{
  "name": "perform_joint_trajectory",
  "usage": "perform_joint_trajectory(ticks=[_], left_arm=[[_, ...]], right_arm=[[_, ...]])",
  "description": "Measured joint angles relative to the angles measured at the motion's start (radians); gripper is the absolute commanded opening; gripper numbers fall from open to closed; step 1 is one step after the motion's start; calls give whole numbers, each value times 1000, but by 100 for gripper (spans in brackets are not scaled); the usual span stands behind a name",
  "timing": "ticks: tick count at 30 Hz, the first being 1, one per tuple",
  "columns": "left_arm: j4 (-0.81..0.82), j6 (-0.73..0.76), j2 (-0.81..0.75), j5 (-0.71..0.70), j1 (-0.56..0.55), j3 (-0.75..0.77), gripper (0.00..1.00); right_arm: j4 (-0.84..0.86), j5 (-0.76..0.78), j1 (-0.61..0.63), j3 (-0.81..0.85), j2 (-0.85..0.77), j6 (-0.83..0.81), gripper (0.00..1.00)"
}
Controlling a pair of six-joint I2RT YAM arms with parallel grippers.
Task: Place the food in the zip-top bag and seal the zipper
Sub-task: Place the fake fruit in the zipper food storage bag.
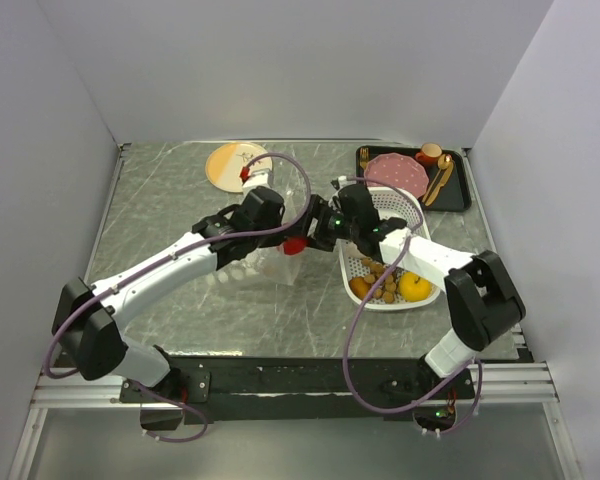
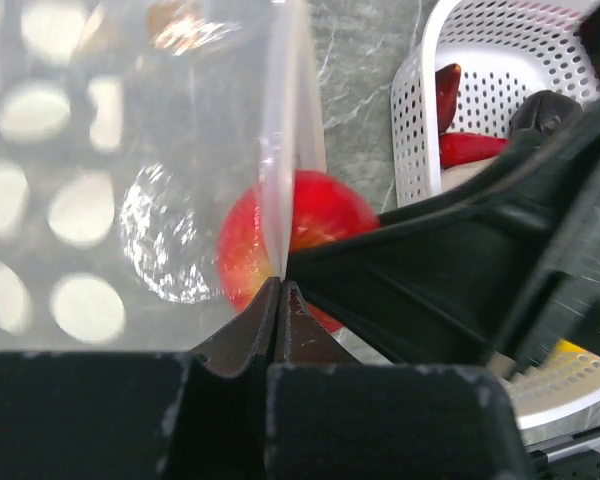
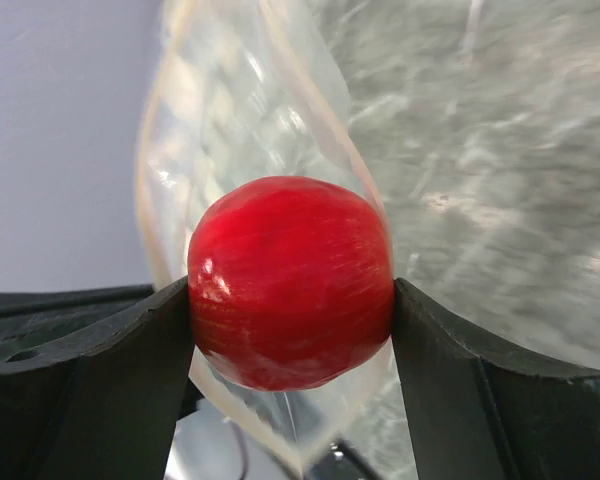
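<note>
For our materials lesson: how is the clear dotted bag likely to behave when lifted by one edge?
Probably floppy: the bag bows into a curved mouth. Likely light: the left fingers hold it up by a thin pinch. Its glossy film may be slippery.

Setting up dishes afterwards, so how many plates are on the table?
2. A cream plate lies at the table's far edge, left of centre; a pink plate sits on the black tray in the far right corner. Others could be hidden.
</note>
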Motion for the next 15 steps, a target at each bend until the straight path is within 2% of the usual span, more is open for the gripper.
perform_joint_trajectory(ticks=[5, 15], left_arm=[[13, -10, 12, 2, -7, 0, 1], [26, -14, 12, 27, -5, -3, 1]], right_arm=[[-57, 62, 0, 0, -64, -44, 0], [-10, 38, -6, -29, -59, -6, 0]])
